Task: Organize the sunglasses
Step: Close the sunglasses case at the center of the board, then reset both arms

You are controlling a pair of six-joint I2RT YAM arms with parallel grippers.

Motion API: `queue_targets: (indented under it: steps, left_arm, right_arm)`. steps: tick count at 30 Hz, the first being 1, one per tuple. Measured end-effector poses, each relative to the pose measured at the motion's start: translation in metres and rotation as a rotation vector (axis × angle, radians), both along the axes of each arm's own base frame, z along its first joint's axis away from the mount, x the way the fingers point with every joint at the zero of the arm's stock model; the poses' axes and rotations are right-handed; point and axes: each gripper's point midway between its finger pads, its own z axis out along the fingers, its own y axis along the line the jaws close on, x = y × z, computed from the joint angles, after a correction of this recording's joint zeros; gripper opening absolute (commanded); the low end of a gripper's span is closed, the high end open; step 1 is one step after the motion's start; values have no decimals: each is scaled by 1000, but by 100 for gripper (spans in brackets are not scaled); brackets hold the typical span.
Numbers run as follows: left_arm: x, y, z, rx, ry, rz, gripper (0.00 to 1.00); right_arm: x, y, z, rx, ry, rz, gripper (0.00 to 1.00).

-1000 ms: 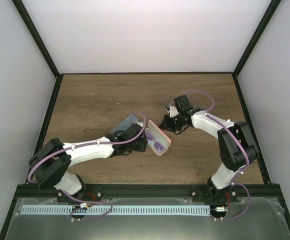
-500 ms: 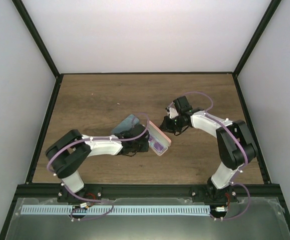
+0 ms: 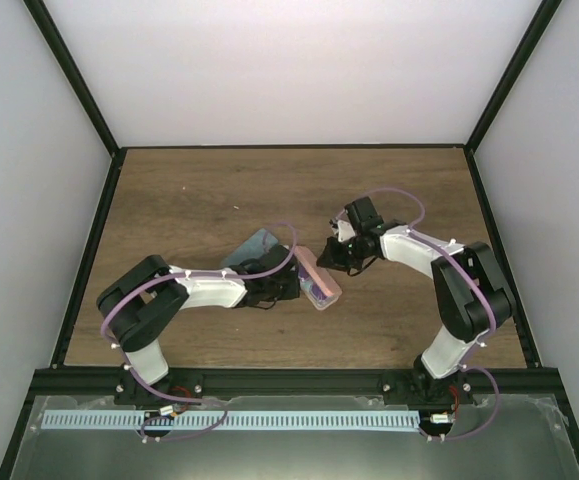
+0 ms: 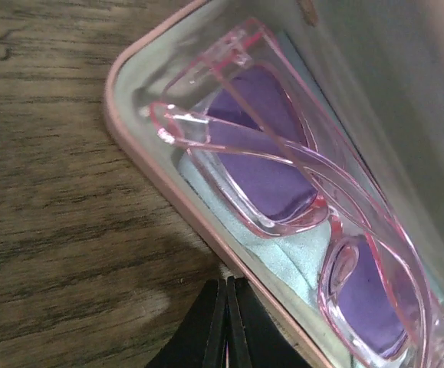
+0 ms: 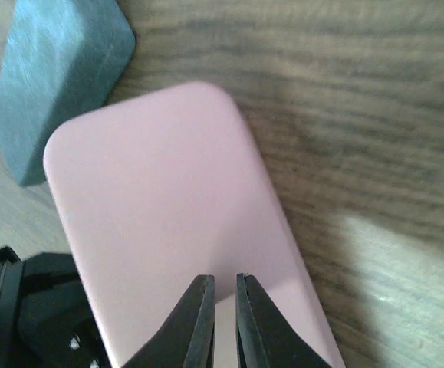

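Your left pincer (image 4: pixel 227 295), jaws pinched together on nothing, sits against the rim of the oblong pink case (image 4: pixel 141 153) at lower centre. The pinkish-purple translucent plastic sunglasses (image 4: pixel 283 176) lie inside. Your right pincer (image 5: pixel 223 285), nearly closed and empty, presses the lid (image 5: pixel 160 199). Push evenly and check the arms are tucked.

Sunglasses (image 4: pixel 283 172) partly off-frame, btm-rt.

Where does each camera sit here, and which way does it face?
Top external: above and behind the bases, looking down at the table; left arm and right arm show whole.
Left wrist: on the left arm, looking down into the open pink case at the sunglasses; shut left claw shows.
Right wrist: facing the case's lid from outside, blue-grey case beside it; right claw shows.
Shared: both wrist views see the pink case.
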Motion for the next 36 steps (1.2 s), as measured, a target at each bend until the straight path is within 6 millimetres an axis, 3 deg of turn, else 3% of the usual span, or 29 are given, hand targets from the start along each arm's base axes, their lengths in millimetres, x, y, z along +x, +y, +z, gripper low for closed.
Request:
queue_targets:
  steps: [6,11,17,19,21,23,26,27,31,36]
  left_arm:
    - [3,0,0,-35,-18,16,4]
    - [2,6,1,-49,-33,27,4]
    - [-14,45,7,45,-34,55,5]
    - [-15,53,21,62,-59,53,16]
    - [-13,58,49,55,-113,50,39]
    - [-7,57,81,31,-180,44,68]
    - [5,54,130,-10,-293,50,97]
    - [8,55,143,-19,-326,57,100]
    - [21,63,186,-29,-429,94,100]
    - [33,73,206,-1,-482,133,100]
  right_arm:
    - [-35,13,-17,-1,64,67,9]
    - [-39,19,-17,19,64,79,9]
    - [-37,17,-14,-6,53,70,9]
    - [-32,15,-7,-26,33,58,11]
    - [-24,14,5,-40,-9,43,23]
    - [-12,12,25,-52,-86,25,51]
    - [1,8,51,-65,-179,-8,89]
    - [4,6,58,-72,-208,-18,98]
    - [8,-3,75,-100,-278,-38,100]
    - [10,-12,82,-134,-305,-70,100]
